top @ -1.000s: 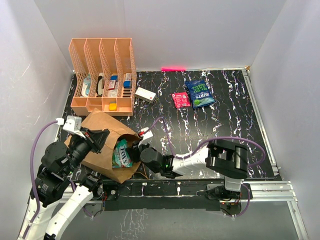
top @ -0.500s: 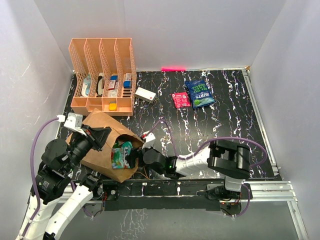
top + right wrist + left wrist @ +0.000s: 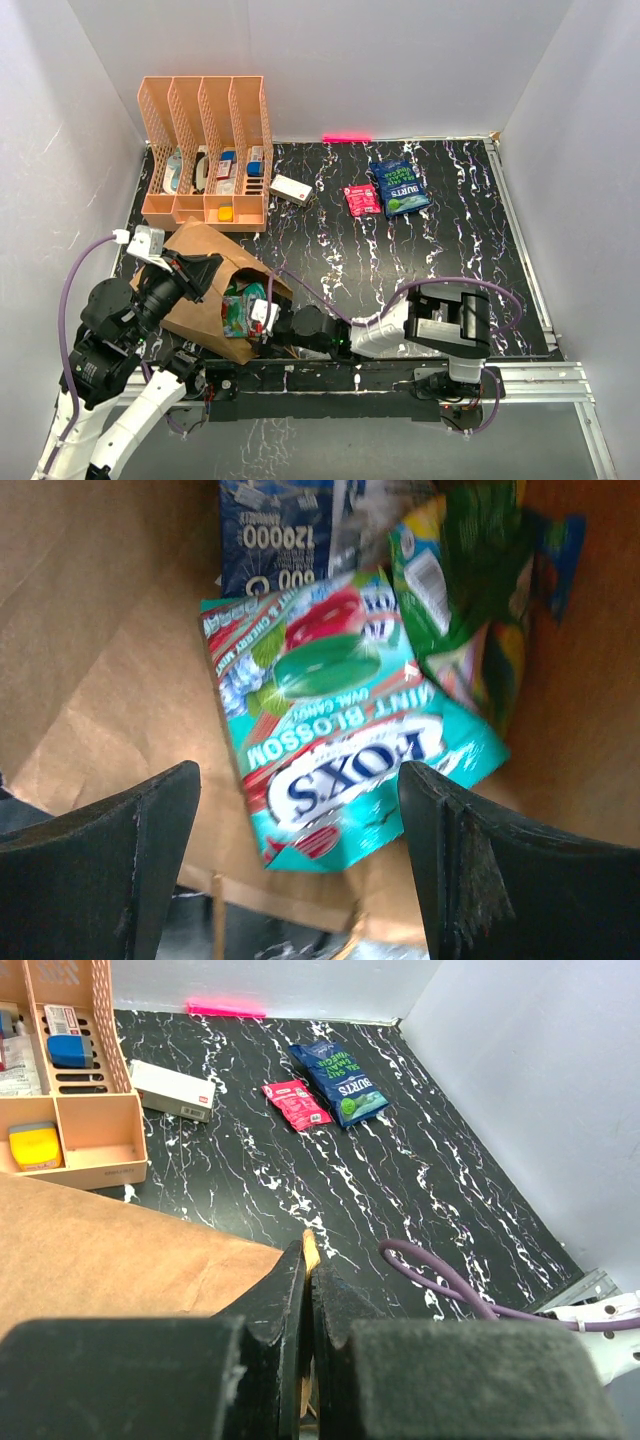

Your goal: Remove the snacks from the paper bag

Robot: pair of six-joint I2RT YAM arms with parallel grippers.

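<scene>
Two arms meet at the paper bag [image 3: 195, 300], which lies on its side at the near left of the black marbled table [image 3: 450, 250], mouth facing right. At the bag's upper rim, the left gripper [image 3: 307, 1260] has its jaws pressed together on a sliver of brown paper; the likely purpose is to hold the rim up so that the mouth gapes.

Inside the bag, left to right in the right wrist view, lie three snacks: a dark blue packet [image 3: 280, 535] deepest in, a teal Fox's Mint Blossom packet [image 3: 340, 730] flat on the lower wall nearest the mouth, and a green-yellow bag [image 3: 470, 600] against the right wall. The right gripper [image 3: 300, 780] is at the mouth with jaws spread wide, one finger to each side of the teal packet and visibly touching nothing. It appears to be lining up to pinch that packet.

Farther right, well apart from the bag, a pink-red packet [image 3: 361, 199] lies just beside a dark blue Burts chip bag [image 3: 400, 187], both already out.

Paper walls flank the right fingers closely. An orange file rack [image 3: 205, 110] and a small white box [image 3: 291, 189] stand beyond the bag. Bare table between the mouth and the two freed packets offers room for set-down. A purple cable [image 3: 440, 1280] loops near the mouth and could snag.
</scene>
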